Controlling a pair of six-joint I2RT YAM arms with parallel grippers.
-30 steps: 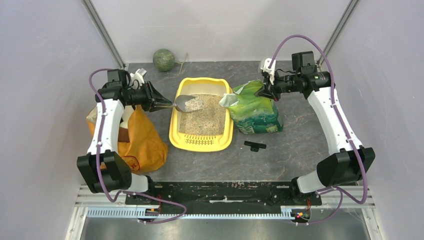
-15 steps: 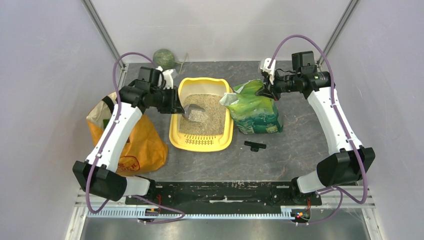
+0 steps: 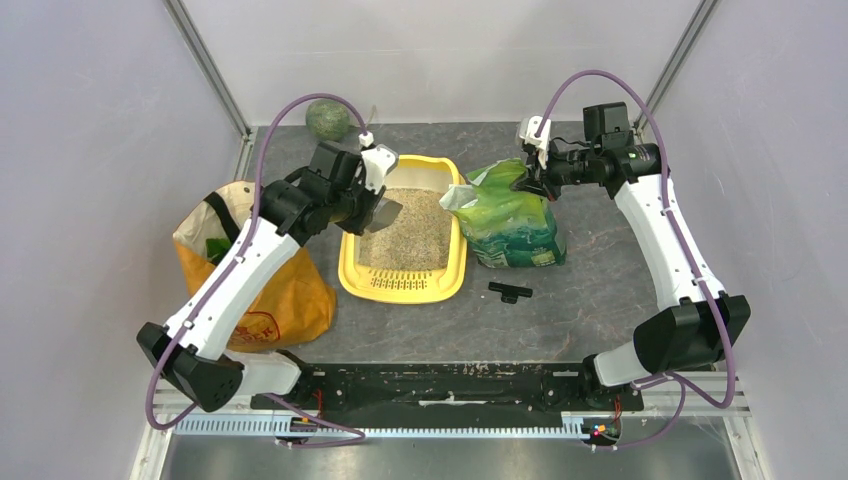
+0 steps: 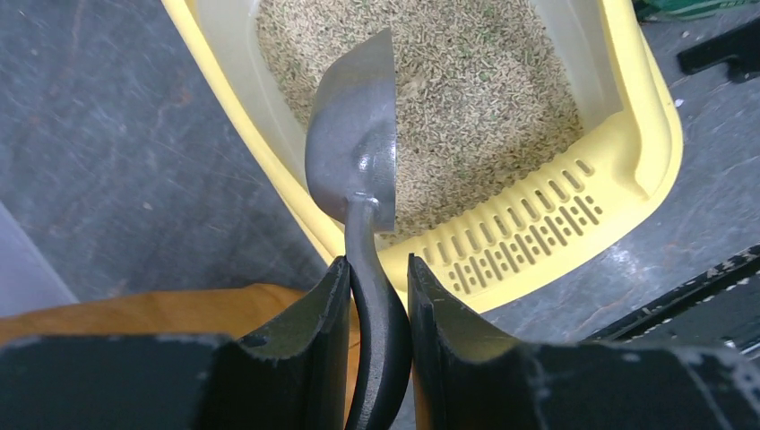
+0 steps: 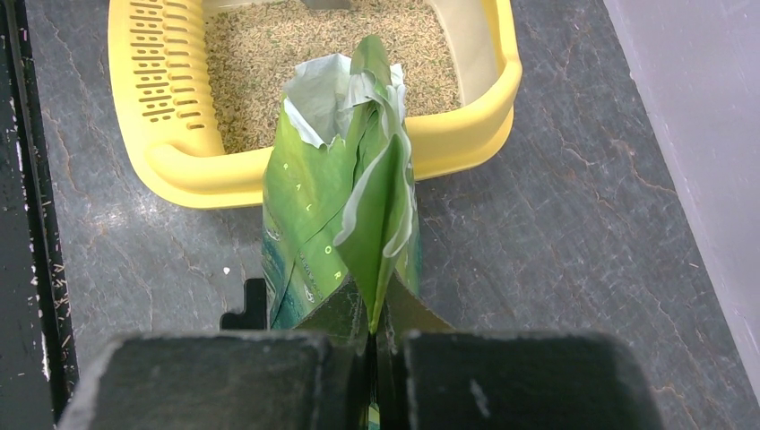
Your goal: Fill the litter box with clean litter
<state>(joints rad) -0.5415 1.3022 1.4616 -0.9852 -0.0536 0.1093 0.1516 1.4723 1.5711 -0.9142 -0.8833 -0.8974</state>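
Since half a second ago the left arm has rolled its wrist, and the scoop (image 4: 354, 152) now stands on edge, emptied. The left end effector (image 4: 376, 269) clamps the scoop's handle. The clean litter (image 3: 415, 235) lies spread in the litter box (image 3: 350, 275), mid-counter (image 3: 580, 290). The right end effector (image 5: 375, 327) pinches the green bag (image 3: 510, 225) at its top. The scoop hangs close to the box's left wall, so swinging out low could catch the rim and shove the box.

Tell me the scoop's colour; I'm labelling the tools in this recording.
The scoop is plain dull grey with a metallic sheen, no pattern; the left wrist view shows it best.
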